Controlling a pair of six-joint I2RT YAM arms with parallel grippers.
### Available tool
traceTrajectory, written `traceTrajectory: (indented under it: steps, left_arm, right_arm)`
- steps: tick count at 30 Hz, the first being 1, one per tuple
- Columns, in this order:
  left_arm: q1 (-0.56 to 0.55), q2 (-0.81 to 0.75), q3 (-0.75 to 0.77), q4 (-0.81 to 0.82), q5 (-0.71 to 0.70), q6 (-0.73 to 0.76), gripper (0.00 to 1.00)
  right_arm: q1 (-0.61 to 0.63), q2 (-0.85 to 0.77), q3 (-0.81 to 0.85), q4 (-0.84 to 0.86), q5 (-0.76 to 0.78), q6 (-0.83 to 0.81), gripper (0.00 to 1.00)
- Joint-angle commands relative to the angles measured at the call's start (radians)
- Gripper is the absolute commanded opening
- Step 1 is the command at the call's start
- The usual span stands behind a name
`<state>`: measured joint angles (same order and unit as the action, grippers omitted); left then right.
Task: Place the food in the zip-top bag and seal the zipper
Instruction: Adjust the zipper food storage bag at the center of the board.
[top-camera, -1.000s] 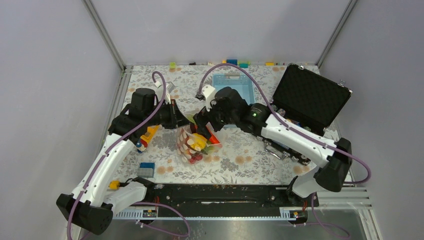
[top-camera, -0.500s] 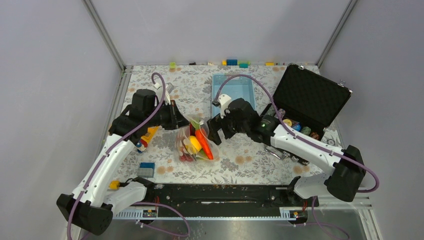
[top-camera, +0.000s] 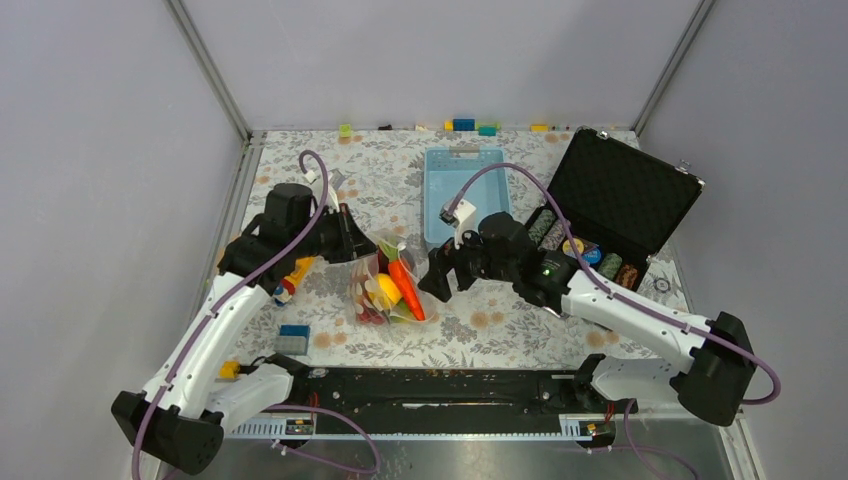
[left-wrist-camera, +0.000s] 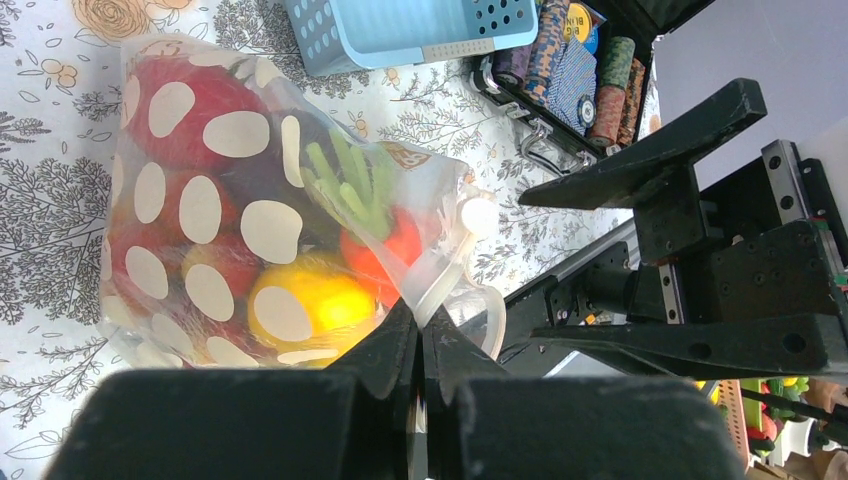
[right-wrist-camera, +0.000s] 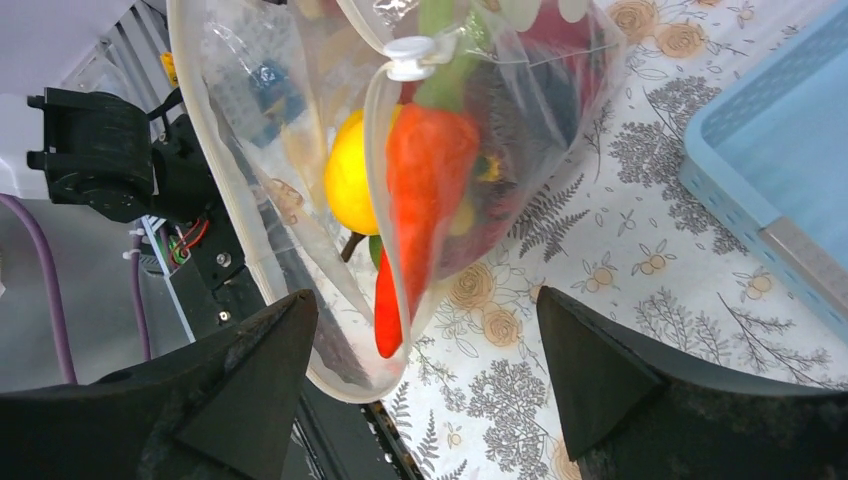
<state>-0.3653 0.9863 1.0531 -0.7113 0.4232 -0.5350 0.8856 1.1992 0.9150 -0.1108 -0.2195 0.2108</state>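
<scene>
Seemingly past loading and at the sealing step: food (top-camera: 403, 288) sitting inside the dotted zip-top bag (top-camera: 364, 285) at centre frame, mouth gaping. Reaching in from the left, left gripper (left-wrist-camera: 420, 335) pressed together, pinching the zipper (right-wrist-camera: 215, 170) rim. Hanging just right of the bag, right gripper (right-wrist-camera: 425, 345) spread wide, empty. Next, probably: closing on the white slider (right-wrist-camera: 410, 58) and drawing it along.

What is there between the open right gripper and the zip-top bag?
Between right gripper and zip-top bag, only bare flowered tablecloth shows, in the right wrist view.
</scene>
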Motion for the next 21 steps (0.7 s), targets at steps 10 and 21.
traceTrajectory:
  steps: [10, 21]
  left_arm:
    - [-0.036, -0.067, -0.033, 0.092, -0.116, -0.082, 0.00]
    - [-0.062, -0.106, -0.037, 0.078, -0.159, -0.109, 0.00]
  right_arm:
    - [0.062, 0.182, 0.099, 0.032, 0.051, 0.026, 0.47]
    - [0.062, 0.142, 0.144, 0.051, 0.034, 0.001, 0.00]
